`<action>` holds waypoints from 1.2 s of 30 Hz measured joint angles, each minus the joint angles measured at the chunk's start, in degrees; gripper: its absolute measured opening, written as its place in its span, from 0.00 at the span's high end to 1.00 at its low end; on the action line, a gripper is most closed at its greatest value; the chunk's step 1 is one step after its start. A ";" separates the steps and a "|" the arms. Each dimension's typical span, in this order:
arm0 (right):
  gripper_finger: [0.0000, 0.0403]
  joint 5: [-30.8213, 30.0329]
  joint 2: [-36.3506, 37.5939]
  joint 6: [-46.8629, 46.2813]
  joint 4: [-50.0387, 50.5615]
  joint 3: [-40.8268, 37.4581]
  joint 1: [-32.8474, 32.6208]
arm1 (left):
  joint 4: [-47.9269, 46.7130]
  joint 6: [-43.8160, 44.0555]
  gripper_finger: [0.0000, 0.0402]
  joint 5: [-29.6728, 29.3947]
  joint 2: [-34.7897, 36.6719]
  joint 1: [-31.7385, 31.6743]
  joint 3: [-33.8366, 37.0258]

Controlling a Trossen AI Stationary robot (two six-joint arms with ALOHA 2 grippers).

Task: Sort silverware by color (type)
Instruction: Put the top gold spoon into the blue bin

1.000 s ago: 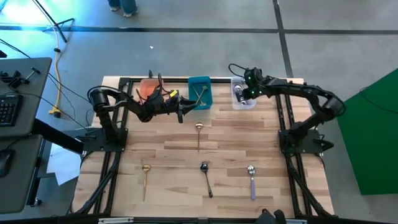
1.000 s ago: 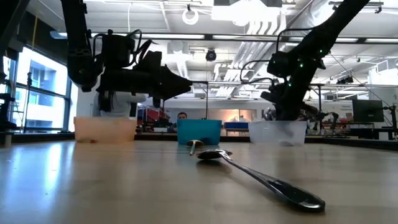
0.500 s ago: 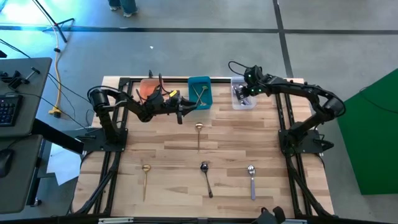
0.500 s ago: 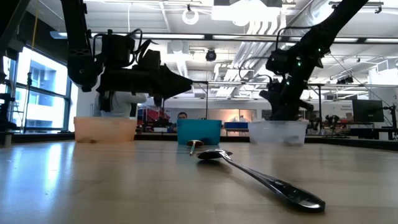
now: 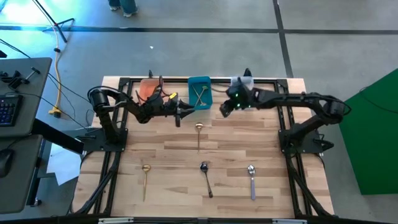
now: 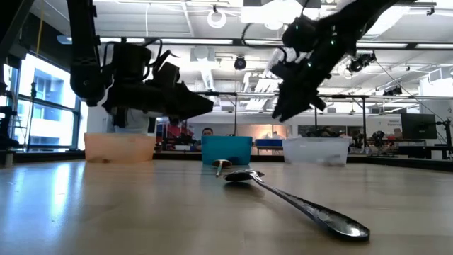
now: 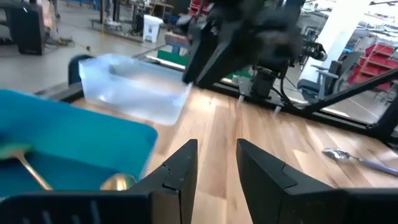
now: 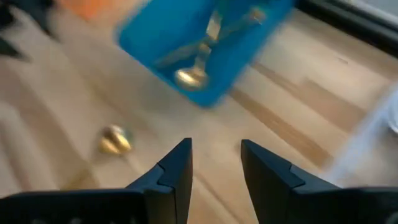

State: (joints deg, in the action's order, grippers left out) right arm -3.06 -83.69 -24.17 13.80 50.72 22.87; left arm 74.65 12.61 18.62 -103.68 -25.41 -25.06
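Several spoons lie flat on the wooden table: a gold one near the bins, and in a nearer row a gold one, a dark one and a silver one with a lavender handle. More gold spoons lie in the teal bin. My left gripper hovers open and empty at the teal bin's near-left corner. My right gripper hovers open and empty above the table between the teal bin and the clear bin, with the gold spoon's bowl ahead of it.
The orange bin, teal bin and clear bin stand in a row along the far edge. The two arms reach toward each other near the teal bin, their grippers close together. Bare wood lies between the bins and the near row of spoons.
My right gripper has left its place over the clear bin and swung toward the table's left and near side. It now hangs over the bare wood beside the teal bin, and has opened. The spoons have not moved.
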 joint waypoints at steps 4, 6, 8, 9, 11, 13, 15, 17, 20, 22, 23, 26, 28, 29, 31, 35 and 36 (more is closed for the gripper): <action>0.70 -4.04 -0.47 -4.96 -4.59 0.02 -7.57 | -0.84 -0.01 0.76 0.82 0.00 0.44 1.77; 0.70 -7.13 -2.09 -8.78 -7.00 0.12 -11.01 | -0.80 -0.30 0.77 -0.12 0.00 0.86 2.59; 0.70 -10.51 -4.63 -13.04 -8.03 0.09 -13.89 | -0.06 -0.28 0.77 -1.92 0.00 1.27 3.22; 0.70 -10.86 -6.16 -15.08 -8.49 0.22 -14.96 | 0.93 -0.28 0.77 -2.80 0.00 1.51 3.67; 0.70 -11.52 -9.40 -18.63 -7.80 1.65 -16.93 | 3.22 -0.06 0.78 -3.81 0.00 1.94 4.74; 0.70 -12.17 -12.79 -20.61 -8.02 4.33 -18.72 | 5.29 -0.68 0.79 -3.84 0.00 1.97 6.54; 0.70 -13.10 -16.26 -21.61 -6.69 7.58 -20.08 | 7.74 -2.45 0.80 -4.63 0.00 1.97 8.21; 0.69 -13.07 -19.45 -22.50 -4.65 10.89 -20.92 | 10.53 -3.14 0.81 -7.06 0.00 1.91 9.78; 0.66 -13.36 -23.64 -24.80 -1.38 15.86 -21.69 | 12.84 -3.80 0.83 -7.69 0.00 1.79 11.86; 0.62 -13.33 -26.14 -26.87 1.75 18.47 -21.81 | 13.63 -3.88 0.84 -7.96 0.00 1.80 12.45; 0.60 -13.18 -27.29 -27.65 2.88 19.49 -21.81 | 13.93 -3.87 0.84 -8.26 0.00 1.81 12.66; 0.55 -13.06 -29.86 -29.70 4.47 22.16 -21.81 | 14.40 -4.19 0.84 -8.71 0.00 1.81 12.74; 0.55 -13.07 -31.17 -29.81 4.53 23.48 -21.81 | 14.40 -4.23 0.84 -8.73 0.00 1.81 12.76; 0.55 -13.04 -31.85 -29.82 4.51 24.12 -21.81 | 14.35 -4.22 0.84 -8.76 0.00 1.81 12.76; 0.56 -13.04 -32.98 -29.84 4.55 24.81 -21.79 | 14.20 -4.14 0.84 -8.73 0.00 1.81 12.78; 0.62 -13.04 -35.00 -30.24 4.48 25.23 -21.76 | 13.87 -3.92 0.84 -8.74 0.00 1.84 12.78; 0.64 -13.51 -35.42 -30.20 4.44 25.28 -21.76 | 13.64 -4.21 0.84 -8.75 0.00 1.86 12.79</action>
State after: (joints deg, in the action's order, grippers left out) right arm -16.57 -119.11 -54.37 18.25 76.00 1.11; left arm 88.29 8.40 9.87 -103.68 -23.55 -12.27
